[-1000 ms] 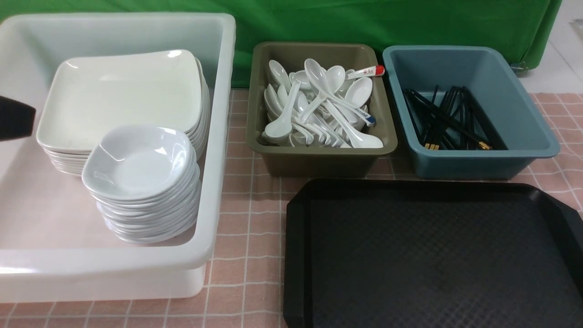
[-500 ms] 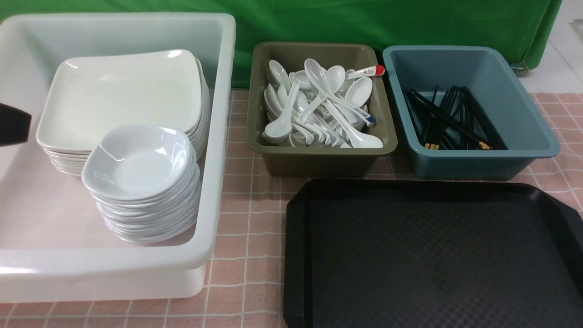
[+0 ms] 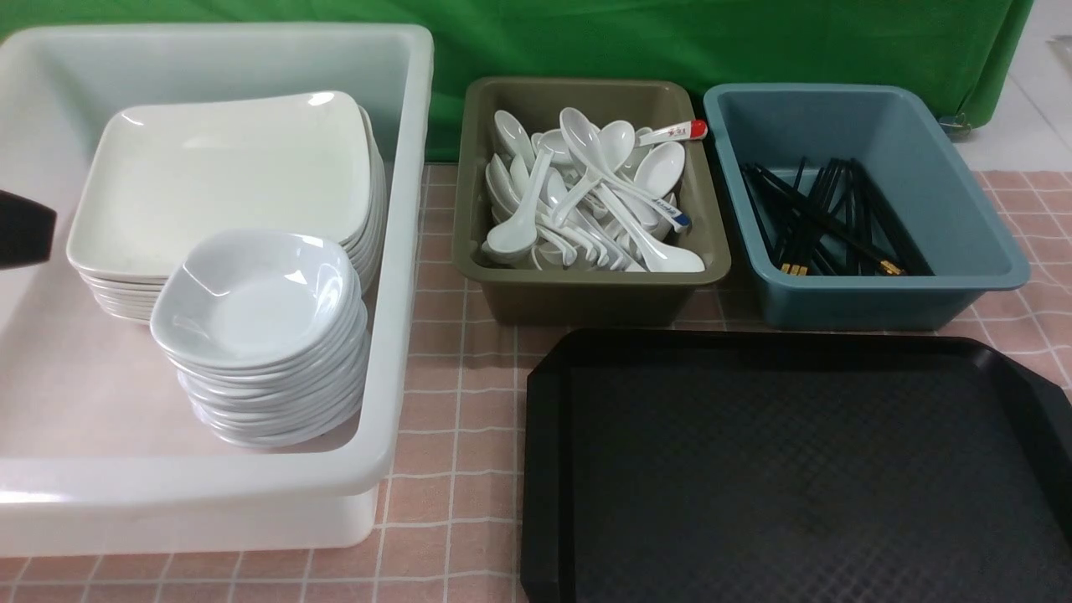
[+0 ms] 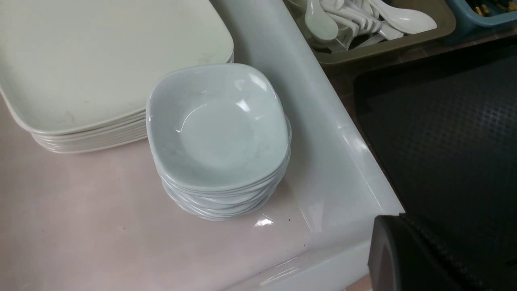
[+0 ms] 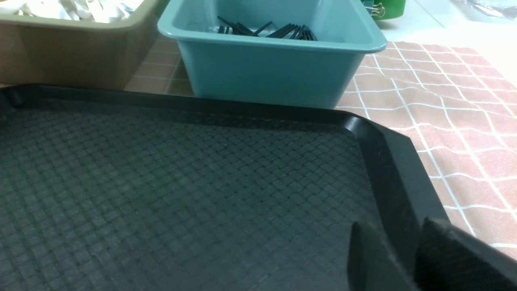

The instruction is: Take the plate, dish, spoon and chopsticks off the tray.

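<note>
The black tray [image 3: 796, 469] lies at the front right with nothing on it; it also shows in the right wrist view [image 5: 181, 182]. The large square white plate [image 3: 226, 176] tops a stack in the white bin. A stack of small white dishes [image 3: 255, 297] stands in front of it. White spoons [image 3: 586, 193] fill the olive bin. Black chopsticks [image 3: 829, 218] lie in the blue bin. My left gripper [image 3: 25, 228] shows only as a black tip at the left edge, over the white bin. My right gripper [image 5: 412, 242] is empty, with a narrow gap, over the tray's right rim.
The white bin [image 3: 402, 251] fills the left side. The olive bin [image 3: 586, 297] and the blue bin [image 3: 863, 301] stand behind the tray. A pink checked cloth [image 3: 452, 419] covers the table. A green curtain hangs at the back.
My left gripper's tip has drawn back a little to the left and down at the frame's edge. Nothing else has moved.
</note>
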You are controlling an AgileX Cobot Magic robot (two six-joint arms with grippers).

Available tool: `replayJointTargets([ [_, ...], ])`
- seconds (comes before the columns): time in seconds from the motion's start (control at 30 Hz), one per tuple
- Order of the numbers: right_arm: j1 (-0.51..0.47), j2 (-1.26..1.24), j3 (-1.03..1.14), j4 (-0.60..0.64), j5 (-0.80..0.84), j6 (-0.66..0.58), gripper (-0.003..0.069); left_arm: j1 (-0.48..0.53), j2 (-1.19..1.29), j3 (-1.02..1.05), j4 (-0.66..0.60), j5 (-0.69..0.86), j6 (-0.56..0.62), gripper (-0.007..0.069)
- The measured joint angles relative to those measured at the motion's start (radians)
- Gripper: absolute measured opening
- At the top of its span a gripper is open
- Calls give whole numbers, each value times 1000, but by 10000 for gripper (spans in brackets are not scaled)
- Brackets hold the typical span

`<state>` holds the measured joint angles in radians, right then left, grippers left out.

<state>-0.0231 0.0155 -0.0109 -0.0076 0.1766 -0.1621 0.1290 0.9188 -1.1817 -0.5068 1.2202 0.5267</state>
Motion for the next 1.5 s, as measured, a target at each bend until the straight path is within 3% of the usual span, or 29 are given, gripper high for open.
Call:
replayJointTargets([
  [0.37, 212, 0, 0, -1, 0, 0, 239, 0, -11, 0, -48, 0, -67, -1],
  [0.63, 236, 0, 0, -1, 0, 0, 239, 0, -139, 5, 0, 0, -71, -1],
  [0.73, 236, 0, 0, -1, 0, 0, 239, 0, -311, 70, 43, -15, -81, -1],
  [0.87, 237, 0, 0, -1, 0, 0, 239, 0, -512, 184, 47, -159, -102, -1],
  [1.1, 237, 0, 0, -1, 0, 0, 239, 0, -869, 576, 22, -726, -112, 0],
  [1.23, 237, 0, 0, -1, 0, 0, 239, 0, -921, 734, 20, -834, -112, 0],
  [1.5, 237, 0, 0, -1, 0, 0, 239, 0, -920, 963, 20, -850, -112, 0],
])
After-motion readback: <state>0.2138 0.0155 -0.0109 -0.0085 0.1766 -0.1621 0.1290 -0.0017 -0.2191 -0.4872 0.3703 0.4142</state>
